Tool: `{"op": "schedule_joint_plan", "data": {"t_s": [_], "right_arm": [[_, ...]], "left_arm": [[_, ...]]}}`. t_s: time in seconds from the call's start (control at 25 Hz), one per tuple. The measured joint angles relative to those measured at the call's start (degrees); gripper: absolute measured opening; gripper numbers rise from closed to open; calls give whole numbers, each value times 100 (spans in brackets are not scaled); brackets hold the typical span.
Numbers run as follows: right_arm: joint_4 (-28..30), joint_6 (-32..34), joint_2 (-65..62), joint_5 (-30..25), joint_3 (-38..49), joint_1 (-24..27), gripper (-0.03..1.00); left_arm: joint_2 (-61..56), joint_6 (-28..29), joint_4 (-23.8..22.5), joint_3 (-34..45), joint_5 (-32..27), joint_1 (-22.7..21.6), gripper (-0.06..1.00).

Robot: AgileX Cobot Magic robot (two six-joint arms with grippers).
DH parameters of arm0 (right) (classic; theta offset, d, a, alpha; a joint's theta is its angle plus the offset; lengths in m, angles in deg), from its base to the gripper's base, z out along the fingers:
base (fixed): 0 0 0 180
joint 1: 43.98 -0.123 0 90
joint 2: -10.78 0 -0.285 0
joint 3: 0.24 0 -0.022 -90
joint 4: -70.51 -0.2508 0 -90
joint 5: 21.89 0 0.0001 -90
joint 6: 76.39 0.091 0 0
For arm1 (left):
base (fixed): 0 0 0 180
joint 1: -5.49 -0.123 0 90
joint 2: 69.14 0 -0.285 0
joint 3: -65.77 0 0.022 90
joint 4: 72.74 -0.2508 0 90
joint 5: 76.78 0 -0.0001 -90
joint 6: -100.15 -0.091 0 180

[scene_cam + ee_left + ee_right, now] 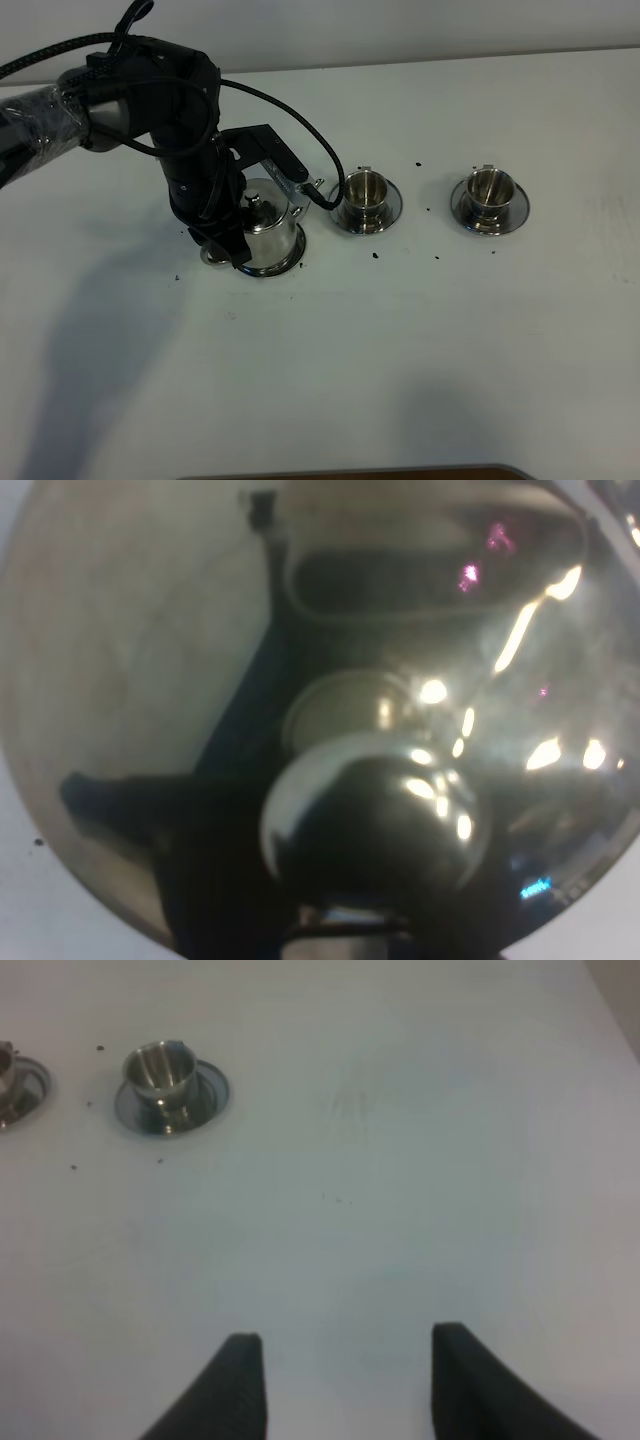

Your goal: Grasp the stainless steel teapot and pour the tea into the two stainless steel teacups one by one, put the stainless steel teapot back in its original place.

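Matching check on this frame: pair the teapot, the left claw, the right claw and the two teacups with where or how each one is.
1 teapot
2 left claw
3 right claw
4 teacups

A open above bare table
B on saucers, right of the teapot
C shut at the teapot's handle side
D upright, beneath the left arm

Pairs: 1-D, 2-C, 3-A, 4-B

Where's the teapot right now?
In the high view, the teapot sits left of centre, under the left arm, with the nearer cup just to its right.
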Motion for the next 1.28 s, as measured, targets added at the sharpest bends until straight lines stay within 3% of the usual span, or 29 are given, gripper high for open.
{"op": "schedule_joint_plan", "data": {"t_s": [1.28], "right_arm": [[0,0,0,0,0,0,38]], "left_arm": [[-403,-75,1,0,381,0,25]]}}
